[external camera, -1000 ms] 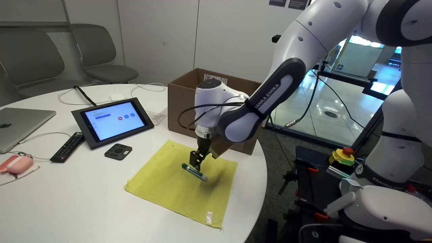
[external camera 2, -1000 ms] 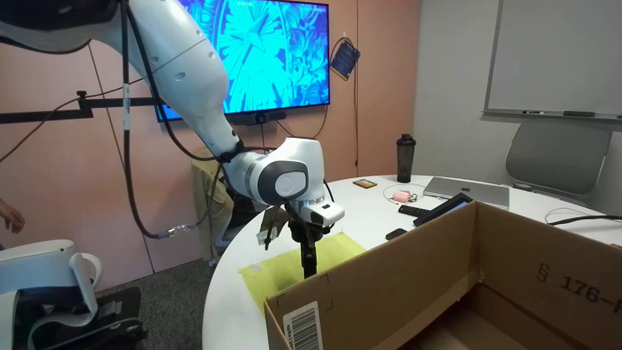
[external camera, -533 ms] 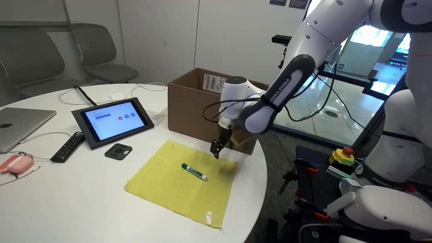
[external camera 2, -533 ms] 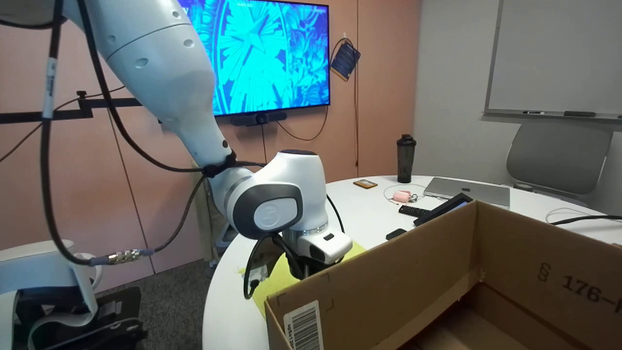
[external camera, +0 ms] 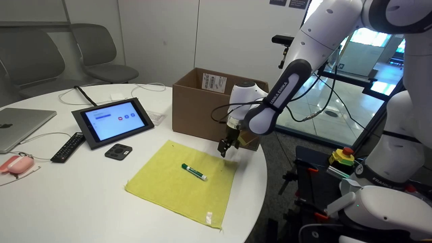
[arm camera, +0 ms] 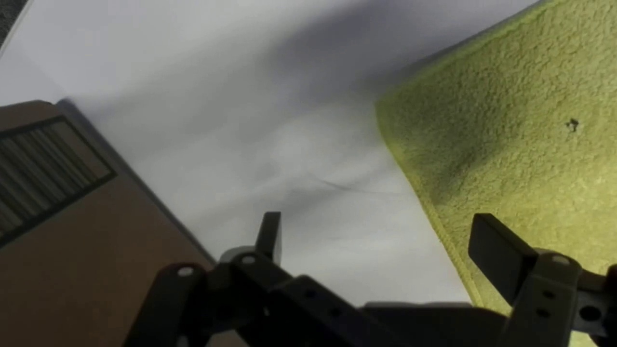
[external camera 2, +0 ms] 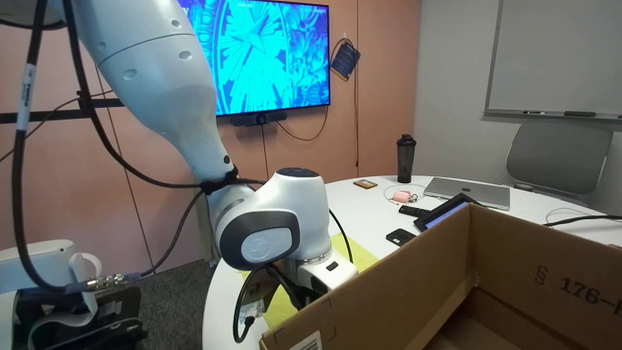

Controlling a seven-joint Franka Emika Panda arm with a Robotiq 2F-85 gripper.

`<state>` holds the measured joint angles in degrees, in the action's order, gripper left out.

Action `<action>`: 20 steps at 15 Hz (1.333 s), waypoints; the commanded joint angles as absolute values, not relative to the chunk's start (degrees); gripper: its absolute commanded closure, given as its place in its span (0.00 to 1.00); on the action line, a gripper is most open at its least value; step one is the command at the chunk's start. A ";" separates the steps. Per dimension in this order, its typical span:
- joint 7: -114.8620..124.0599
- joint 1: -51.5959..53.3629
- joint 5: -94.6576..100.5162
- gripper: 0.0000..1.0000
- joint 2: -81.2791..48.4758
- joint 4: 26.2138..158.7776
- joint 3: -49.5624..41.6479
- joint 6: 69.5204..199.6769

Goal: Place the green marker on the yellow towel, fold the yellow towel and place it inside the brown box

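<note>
Yellow towel (external camera: 182,190) lies flat on the counter (external camera: 84,202), green marker (external camera: 194,172) on top; a bare strip separates towel from brown box (external camera: 197,111), wider than a second ago, the box having shifted. The claw (arm camera: 378,233), spread wide, hangs above the towel's edge. Print (external camera 2: 579,290) inside the box reads "§ 176-"; the arm (external camera: 285,89) shows "EMIKA".

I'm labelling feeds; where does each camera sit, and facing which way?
Wrist view: on wrist, facing down at yellow towel, brown box; open gripper shows.
Exterior view: raised above table, facing across towel to box; arm, gripper show.
Exterior view: high beside the box, facing towel, wall screen; arm shows, gripper mostly hidden.
Both exterior views share towel and box.
</note>
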<state>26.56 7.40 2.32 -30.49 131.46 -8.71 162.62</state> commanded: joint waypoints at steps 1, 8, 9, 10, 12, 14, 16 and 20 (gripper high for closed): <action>23.43 7.54 0.22 0.00 -30.24 133.95 -7.12 166.02; 24.51 11.41 0.78 0.00 -35.22 133.38 -8.63 168.52; 24.23 11.34 0.42 0.00 -35.77 133.19 -8.48 168.41; 24.22 11.52 0.17 0.00 -36.25 132.95 -8.60 168.75; 23.58 10.77 -0.55 0.00 -36.63 132.63 -7.81 168.47; 22.94 9.91 -1.28 0.27 -35.93 132.69 -6.91 167.81; 22.60 9.74 -1.78 0.40 -35.32 132.91 -6.57 167.54; 21.80 9.47 -2.68 0.72 -34.46 133.05 -5.68 167.03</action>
<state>24.00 10.07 -0.48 -34.53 133.28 -7.03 167.16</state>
